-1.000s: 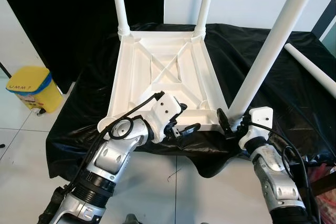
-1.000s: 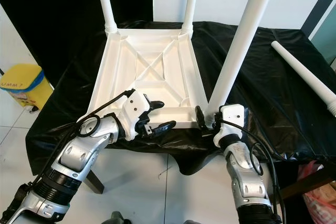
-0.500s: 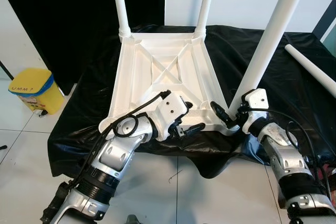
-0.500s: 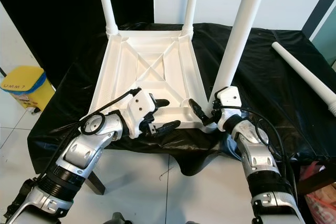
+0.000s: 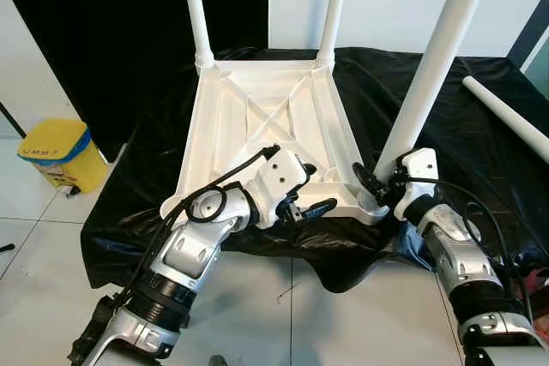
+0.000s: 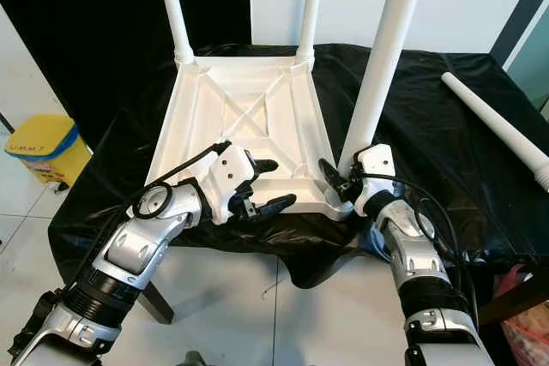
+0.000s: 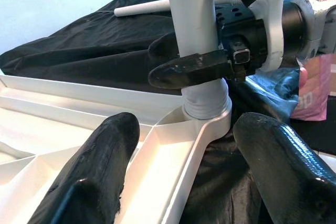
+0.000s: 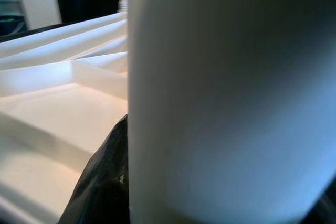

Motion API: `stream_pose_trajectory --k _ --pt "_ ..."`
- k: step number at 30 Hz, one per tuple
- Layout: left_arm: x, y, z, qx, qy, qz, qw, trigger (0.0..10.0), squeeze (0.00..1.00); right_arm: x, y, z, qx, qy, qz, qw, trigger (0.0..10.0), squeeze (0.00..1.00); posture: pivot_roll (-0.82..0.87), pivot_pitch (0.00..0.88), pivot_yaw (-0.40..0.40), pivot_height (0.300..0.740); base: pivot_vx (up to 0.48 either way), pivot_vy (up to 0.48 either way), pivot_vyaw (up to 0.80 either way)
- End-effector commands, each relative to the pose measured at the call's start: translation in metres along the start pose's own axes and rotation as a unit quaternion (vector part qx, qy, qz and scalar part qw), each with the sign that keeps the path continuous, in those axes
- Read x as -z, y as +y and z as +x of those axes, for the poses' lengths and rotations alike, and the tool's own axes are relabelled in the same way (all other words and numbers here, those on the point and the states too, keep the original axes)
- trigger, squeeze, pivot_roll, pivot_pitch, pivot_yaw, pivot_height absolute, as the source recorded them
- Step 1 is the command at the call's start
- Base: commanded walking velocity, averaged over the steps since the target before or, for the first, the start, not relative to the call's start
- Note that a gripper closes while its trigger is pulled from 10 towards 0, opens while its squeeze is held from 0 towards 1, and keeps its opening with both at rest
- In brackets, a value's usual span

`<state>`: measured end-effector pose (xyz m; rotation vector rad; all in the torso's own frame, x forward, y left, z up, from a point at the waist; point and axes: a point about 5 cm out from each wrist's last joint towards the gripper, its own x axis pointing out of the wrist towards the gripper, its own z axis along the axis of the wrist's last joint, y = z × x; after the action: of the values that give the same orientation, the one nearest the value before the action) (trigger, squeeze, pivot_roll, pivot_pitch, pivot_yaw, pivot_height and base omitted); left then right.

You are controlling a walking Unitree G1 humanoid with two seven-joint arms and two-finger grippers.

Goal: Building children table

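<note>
The upturned white tabletop [image 5: 274,126] lies centre frame on black cloth [image 5: 480,152]. My right gripper [image 5: 377,186] pinches the near-right leg [image 5: 429,75] at its socket. My left gripper [image 5: 304,195], fingers spread, straddles the tabletop's near rim. A loose leg [image 5: 506,113] lies far right.

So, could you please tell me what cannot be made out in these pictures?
- Tops of the white plastic table legs: cut off by the top edge in both eye views.
- Right gripper: fingers sit around the near leg, but firmness of grip cannot be judged.
- Right wrist view: the blurred leg hides the socket.
- Yellow bin label: too small.
</note>
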<state>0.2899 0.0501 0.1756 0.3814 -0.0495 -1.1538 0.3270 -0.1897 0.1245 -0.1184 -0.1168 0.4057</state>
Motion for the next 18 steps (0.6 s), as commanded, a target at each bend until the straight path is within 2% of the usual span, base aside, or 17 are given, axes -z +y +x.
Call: stream_pose_trajectory --k 1,3,7,8,10,11,12,13,15,17,18 --pt "0.002 0.002 -0.001 -0.020 0.006 0.004 1.000 10.0 0.00 0.020 0.000 -0.007 0.035 0.049 0.010 0.998 10.0 0.00 0.02 0.014 -0.021 0.740 0.000 0.000 0.00" --pt "0.003 0.002 -0.002 -0.021 0.006 0.003 1.000 10.0 0.00 0.021 0.001 -0.007 0.051 0.051 0.020 0.997 10.0 0.00 0.02 0.014 -0.021 0.740 0.000 0.000 0.00" --pt "0.004 0.002 -0.003 -0.027 0.008 -0.002 1.000 10.0 0.00 0.025 0.008 -0.010 0.120 0.058 0.037 0.990 10.0 0.00 0.01 0.027 -0.021 0.740 0.000 0.000 0.00" --pt "0.004 0.002 -0.003 -0.027 0.008 -0.002 1.000 10.0 0.00 0.025 0.008 -0.010 0.120 0.058 0.037 0.990 10.0 0.00 0.01 0.027 -0.021 0.740 0.000 0.000 0.00" --pt "0.005 0.001 -0.003 -0.027 0.009 -0.003 1.000 10.0 0.00 0.029 0.011 -0.011 0.159 0.072 0.047 0.984 10.0 0.00 0.01 0.029 -0.020 0.740 0.000 0.000 0.00" --pt "0.005 0.001 -0.003 -0.027 0.009 -0.003 1.000 10.0 0.00 0.029 0.011 -0.011 0.159 0.072 0.047 0.984 10.0 0.00 0.01 0.029 -0.020 0.740 0.000 0.000 0.00" --pt "0.005 0.000 -0.003 -0.026 0.008 -0.004 1.000 10.0 0.00 0.031 0.013 -0.012 0.187 0.078 0.054 0.978 10.0 0.00 0.01 0.036 -0.018 0.740 0.000 0.000 0.00" --pt "0.005 -0.001 -0.002 -0.024 0.007 -0.007 1.000 10.0 0.00 0.035 0.020 -0.015 0.241 0.085 0.065 0.965 10.0 0.00 0.01 0.036 -0.018 0.740 0.000 0.000 0.00" --pt "0.005 -0.001 -0.002 -0.024 0.007 -0.007 1.000 10.0 0.00 0.035 0.020 -0.015 0.241 0.085 0.065 0.965 10.0 0.00 0.01 0.036 -0.018 0.740 0.000 0.000 0.00" --pt "0.004 -0.001 -0.002 -0.023 0.006 -0.007 1.000 10.0 0.00 0.037 0.025 -0.018 0.288 0.091 0.074 0.950 10.0 0.00 0.01 0.043 -0.019 0.740 0.000 0.000 0.00" --pt "0.004 -0.001 -0.002 -0.023 0.006 -0.007 1.000 10.0 0.00 0.037 0.025 -0.018 0.288 0.091 0.074 0.950 10.0 0.00 0.01 0.043 -0.019 0.740 0.000 0.000 0.00"
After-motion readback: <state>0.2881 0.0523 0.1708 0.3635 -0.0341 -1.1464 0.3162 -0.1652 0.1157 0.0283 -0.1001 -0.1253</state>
